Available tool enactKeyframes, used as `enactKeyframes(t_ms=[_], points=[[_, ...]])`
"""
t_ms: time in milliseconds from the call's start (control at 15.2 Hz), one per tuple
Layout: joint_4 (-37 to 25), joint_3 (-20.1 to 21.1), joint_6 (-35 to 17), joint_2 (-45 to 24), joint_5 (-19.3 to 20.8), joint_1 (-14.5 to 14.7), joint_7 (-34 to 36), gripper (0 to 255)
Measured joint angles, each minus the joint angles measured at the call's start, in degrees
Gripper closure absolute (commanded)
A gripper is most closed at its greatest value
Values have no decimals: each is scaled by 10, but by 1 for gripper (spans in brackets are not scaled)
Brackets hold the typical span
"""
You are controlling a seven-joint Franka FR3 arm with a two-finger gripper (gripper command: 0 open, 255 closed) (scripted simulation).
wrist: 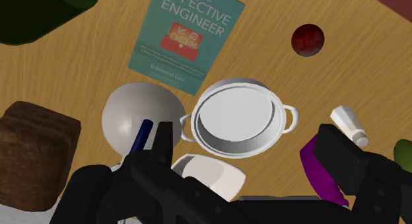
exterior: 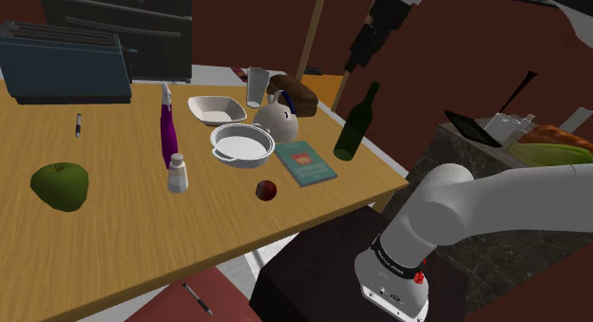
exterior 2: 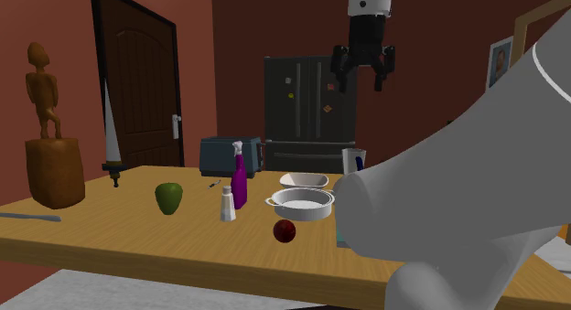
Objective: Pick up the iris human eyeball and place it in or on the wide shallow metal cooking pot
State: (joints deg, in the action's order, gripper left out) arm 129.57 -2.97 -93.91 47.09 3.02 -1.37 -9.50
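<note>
- Closest in, the dark red eyeball (exterior: 267, 189) sits alone on the wooden table (exterior: 114, 216), close to its front edge.
- Just past it is the pale shallow pot (exterior: 242, 162). In the shoulder view the eyeball lies at its 5 o'clock, apart.
- High above, the gripper (exterior 2: 358, 84) hangs with its fingers spread wide, nothing between them.

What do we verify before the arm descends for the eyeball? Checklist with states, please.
1. Gripper open and holding nothing: ok, the fingers stand apart.
2. Eyeball free to grasp: ok, it lies alone on the table, apart from the book and the pot.
3. Gripper above eyeball: not ok, it hangs high over the pot area and the eyeball is off to one side.
4. Pot empty: ok, nothing inside.
5. Descent clear of green bottle: cannot tell.
</note>
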Motion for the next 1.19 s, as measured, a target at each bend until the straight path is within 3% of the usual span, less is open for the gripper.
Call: enactKeyframes(t_ms=[462,1188], points=[[79,28,-64,2,-15,11,28,0],[225,100,-238,-55,-57,48,95,0]])
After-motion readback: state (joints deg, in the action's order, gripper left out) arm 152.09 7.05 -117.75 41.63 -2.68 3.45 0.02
